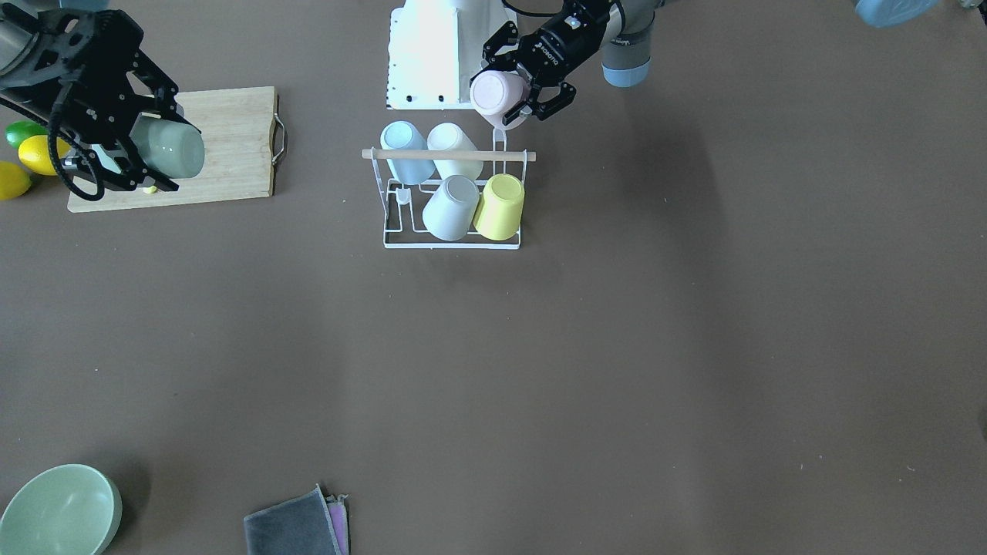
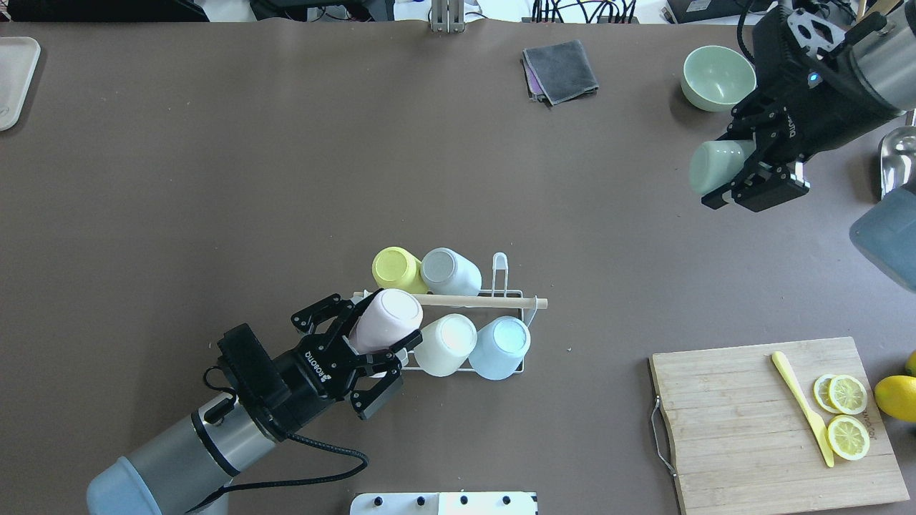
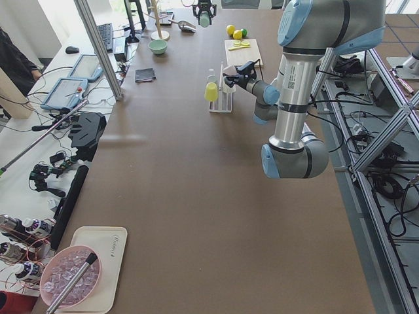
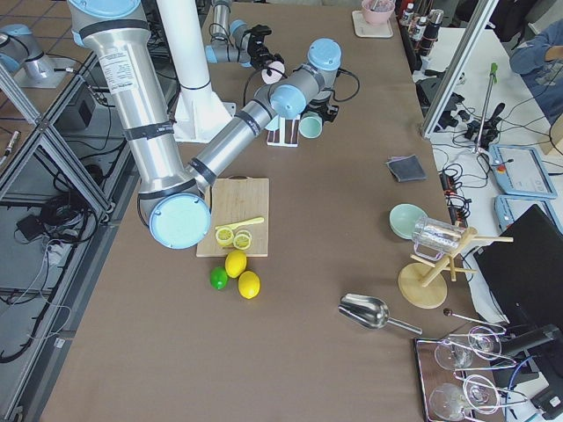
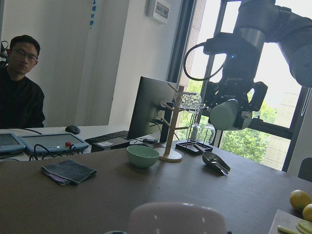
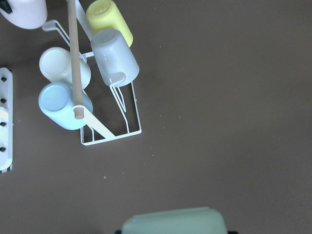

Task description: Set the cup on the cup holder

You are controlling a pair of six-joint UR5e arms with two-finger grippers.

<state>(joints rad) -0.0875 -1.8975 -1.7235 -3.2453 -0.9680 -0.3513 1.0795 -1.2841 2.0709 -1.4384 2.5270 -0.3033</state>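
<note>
The cup holder [image 2: 520, 295], a white wire rack with a wooden rod [image 2: 486, 302], stands mid-table. It holds a yellow cup [image 2: 397, 268], a grey cup [image 2: 447, 270], a cream cup [image 2: 445, 343] and a blue cup [image 2: 501, 347]. My left gripper [image 2: 386, 325] is shut on a pink cup [image 2: 390, 315], tilted at the rack's left end beside the cream cup. Two prongs are bare. My right gripper [image 2: 723, 166] is shut on a pale green cup [image 2: 715, 163], held high at the far right. The right wrist view looks down on the rack [image 6: 112, 136].
A wooden cutting board [image 2: 744, 429] with lemon slices [image 2: 848, 415] and a yellow knife [image 2: 801, 408] lies near right. A green bowl [image 2: 715, 75], a grey cloth [image 2: 558, 68] and a metal scoop [image 2: 898, 154] sit at the far side. A white base plate [image 2: 444, 503] is at the near edge.
</note>
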